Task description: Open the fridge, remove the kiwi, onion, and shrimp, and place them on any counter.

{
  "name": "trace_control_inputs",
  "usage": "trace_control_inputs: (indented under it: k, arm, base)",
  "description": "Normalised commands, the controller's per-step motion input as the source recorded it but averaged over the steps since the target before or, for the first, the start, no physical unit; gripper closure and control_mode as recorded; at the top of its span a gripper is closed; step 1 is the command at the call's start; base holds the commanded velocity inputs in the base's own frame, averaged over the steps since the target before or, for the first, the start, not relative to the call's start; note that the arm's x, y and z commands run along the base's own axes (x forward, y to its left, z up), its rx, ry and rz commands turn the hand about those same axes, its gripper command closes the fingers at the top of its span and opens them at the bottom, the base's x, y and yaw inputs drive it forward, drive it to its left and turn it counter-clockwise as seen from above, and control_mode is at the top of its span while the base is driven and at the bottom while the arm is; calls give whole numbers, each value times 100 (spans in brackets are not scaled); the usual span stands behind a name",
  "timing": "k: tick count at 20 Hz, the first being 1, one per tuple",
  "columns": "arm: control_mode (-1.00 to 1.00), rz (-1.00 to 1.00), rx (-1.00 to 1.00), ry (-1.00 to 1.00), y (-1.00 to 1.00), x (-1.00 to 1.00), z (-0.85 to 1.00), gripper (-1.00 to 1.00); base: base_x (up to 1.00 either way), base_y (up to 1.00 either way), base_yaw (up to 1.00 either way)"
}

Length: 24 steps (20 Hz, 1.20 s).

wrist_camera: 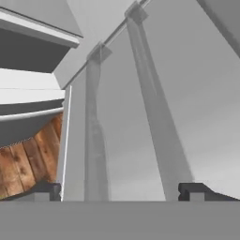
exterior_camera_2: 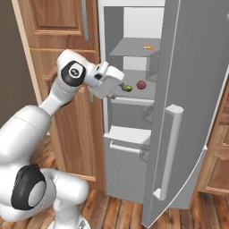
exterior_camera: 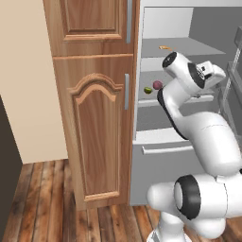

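Fridge (exterior_camera_2: 197, 112): door swung open toward the right; white interior exposed in both base views.
Gripper (wrist_camera: 122, 190): fingers spread wide apart, nothing between them; aimed at the inner face of the open door.
Hand view only: two pale rails (wrist_camera: 93, 140) run up the door's inner face; a strip of wooden floor (wrist_camera: 28, 164) lies beside the fridge's lower edge.
Right base view only: the door's outer face with one vertical bar handle (exterior_camera_2: 170, 152).
Kiwi (exterior_camera_2: 129, 88): one, on the fridge's middle shelf, near the front.
Onion (exterior_camera_2: 141, 85): one, same shelf, just beside the kiwi, not touching it.
Shrimp (exterior_camera_2: 149, 47): one, on the shelf above the kiwi and onion.
Bottom drawer (exterior_camera_2: 127, 136): one, below the middle shelf.
Wooden cabinet (exterior_camera: 94, 104): directly left of the fridge, doors shut.
Obstruction: in the left base view the arm's forearm (exterior_camera: 182, 90) covers the right part of the middle shelf.
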Motion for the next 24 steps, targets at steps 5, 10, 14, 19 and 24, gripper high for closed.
trace_control_inputs:
  k: [5,10,14,19,24]
  arm:
    - [-100,0,21,12,-85,60,-14,-100]
    - [-100,0,20,7,-72,42,-21,-100]
    - [-100,0,18,0,-82,-2,-23,-100]
    - [-100,-1,14,-3,-89,-29,-21,-100]
    - [-100,-2,13,-9,-89,-48,-13,-100]
  base:
    - [0,0,0]
    - [0,0,0]
    - [0,0,0]
    - [0,0,0]
    - [0,0,0]
